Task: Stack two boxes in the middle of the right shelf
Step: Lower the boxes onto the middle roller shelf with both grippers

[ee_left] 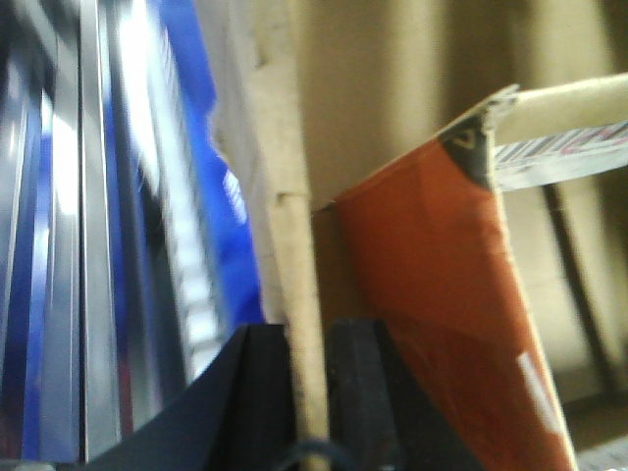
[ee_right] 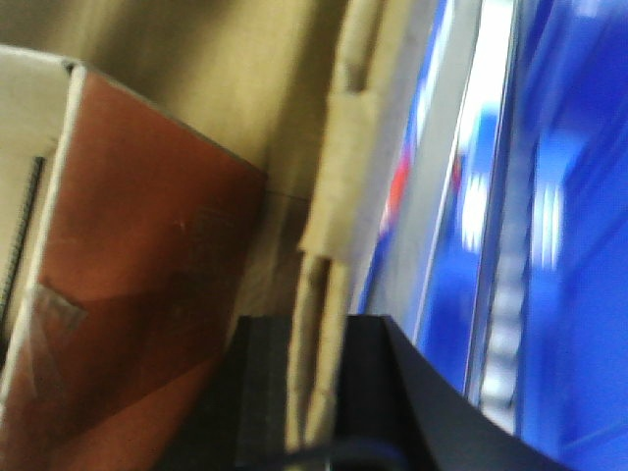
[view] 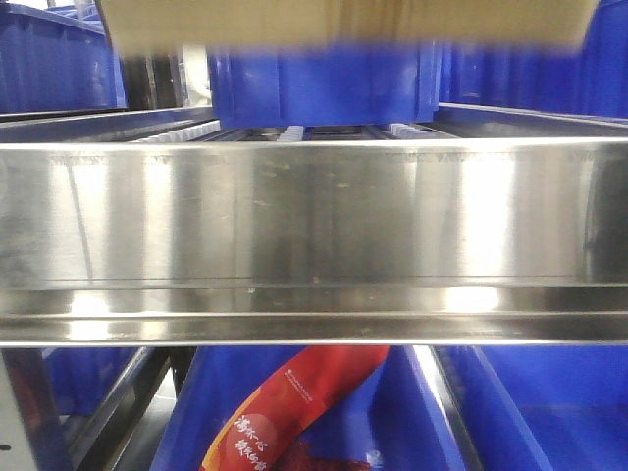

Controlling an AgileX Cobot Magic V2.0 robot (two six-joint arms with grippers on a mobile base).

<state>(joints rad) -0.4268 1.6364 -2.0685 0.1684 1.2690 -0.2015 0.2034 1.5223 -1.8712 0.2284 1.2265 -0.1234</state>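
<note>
Both the left gripper and right gripper apparently clamped the brown corrugated cardboard box at twelve o'clock; it risked snagging the shiny steel shelf rail.

We see a tan box, blue bins, a shiny silver rail, a red packet with white lettering.

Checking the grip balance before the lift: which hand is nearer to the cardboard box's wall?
Neither. The left hand is clamped on an upright cardboard wall, and the right hand is clamped on a wall edge too. Both touch cardboard, a reddish-brown package just inside.
</note>
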